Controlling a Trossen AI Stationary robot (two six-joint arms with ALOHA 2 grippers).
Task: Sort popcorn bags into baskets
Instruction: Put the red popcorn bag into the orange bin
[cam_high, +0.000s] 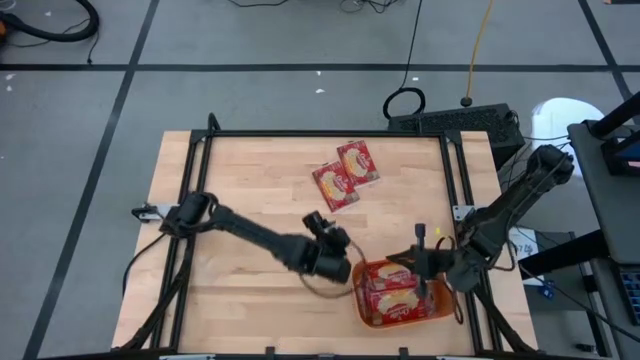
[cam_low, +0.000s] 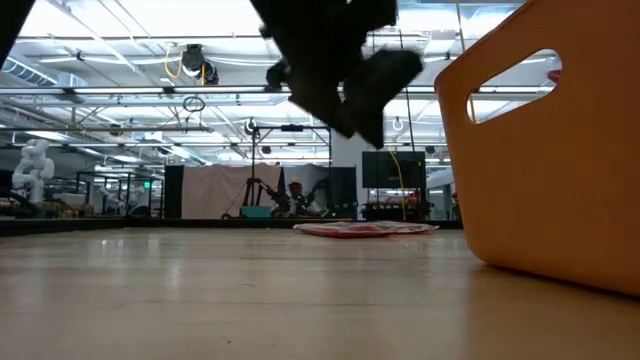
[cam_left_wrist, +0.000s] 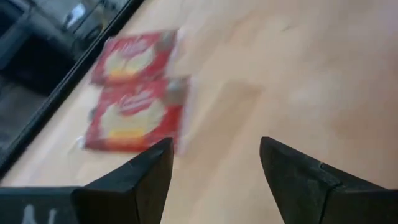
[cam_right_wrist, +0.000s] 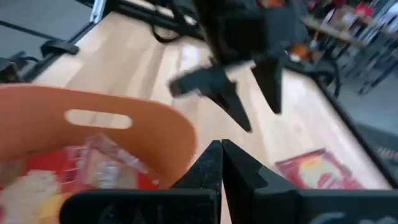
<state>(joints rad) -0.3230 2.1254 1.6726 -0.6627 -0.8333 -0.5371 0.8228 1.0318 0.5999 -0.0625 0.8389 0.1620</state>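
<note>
Two red popcorn bags with cream oval labels lie flat side by side on the wooden table, toward its far edge; the left wrist view shows both. The orange basket stands at the near right and holds several bags. My left gripper is open with nothing between its fingers. It hangs above the table between the basket and the two bags, pointing toward them. My right gripper is shut and hangs over the basket's far rim.
A black metal frame runs around the tabletop, with rails along the left and right edges. Bare wood lies at the table's left half. A black box sits beyond the far right corner.
</note>
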